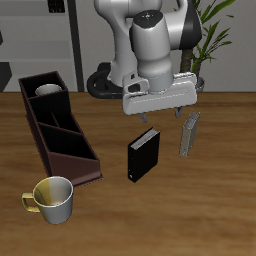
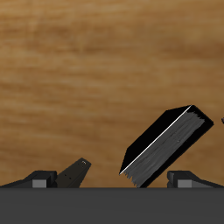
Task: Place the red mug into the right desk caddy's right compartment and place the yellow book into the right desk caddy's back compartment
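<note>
While the right desk caddy (image 1: 56,128) lies far left on the bench (image 1: 200,210) with the red mug (image 1: 47,91) in its far end, the black book (image 1: 143,155) stands mid-bench, the yellow book (image 1: 188,134) beside it; above, the gripper (image 1: 165,113) hovers, jaws wide, empty.

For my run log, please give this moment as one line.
pincer: open, empty, above black book | yellow book: upright on table, not in right desk caddy
</note>
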Available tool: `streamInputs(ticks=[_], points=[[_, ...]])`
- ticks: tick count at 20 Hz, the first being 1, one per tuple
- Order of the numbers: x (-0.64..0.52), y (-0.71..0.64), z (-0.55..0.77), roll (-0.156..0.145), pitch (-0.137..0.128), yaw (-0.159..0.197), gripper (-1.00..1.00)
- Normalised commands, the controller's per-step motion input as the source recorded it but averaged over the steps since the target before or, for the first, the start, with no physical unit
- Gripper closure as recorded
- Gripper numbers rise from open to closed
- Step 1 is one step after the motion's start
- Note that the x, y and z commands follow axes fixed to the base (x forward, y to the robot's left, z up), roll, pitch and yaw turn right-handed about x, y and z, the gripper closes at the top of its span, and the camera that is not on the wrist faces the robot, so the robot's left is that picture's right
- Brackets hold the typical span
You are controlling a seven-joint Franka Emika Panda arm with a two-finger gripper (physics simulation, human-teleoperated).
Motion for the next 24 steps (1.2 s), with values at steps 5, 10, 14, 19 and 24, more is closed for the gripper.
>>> streamInputs(ticks=[5,10,14,19,24], points=[[-0.25,0.15,-0.03,-0.011,-0.022,-0.039,-1.00],[-0.49,0.29,-0.03,-0.029,-0.051,0.010,-1.00],[-0.39,0.24,-0.02,0.023,-0.013,-0.018,-1.00],[-0.14,0.11,0.07,-0.001,-0.027,-0.011,-1.00],[-0.04,0.08,0.03,-0.066,-0.022,-0.018,-1.00]])
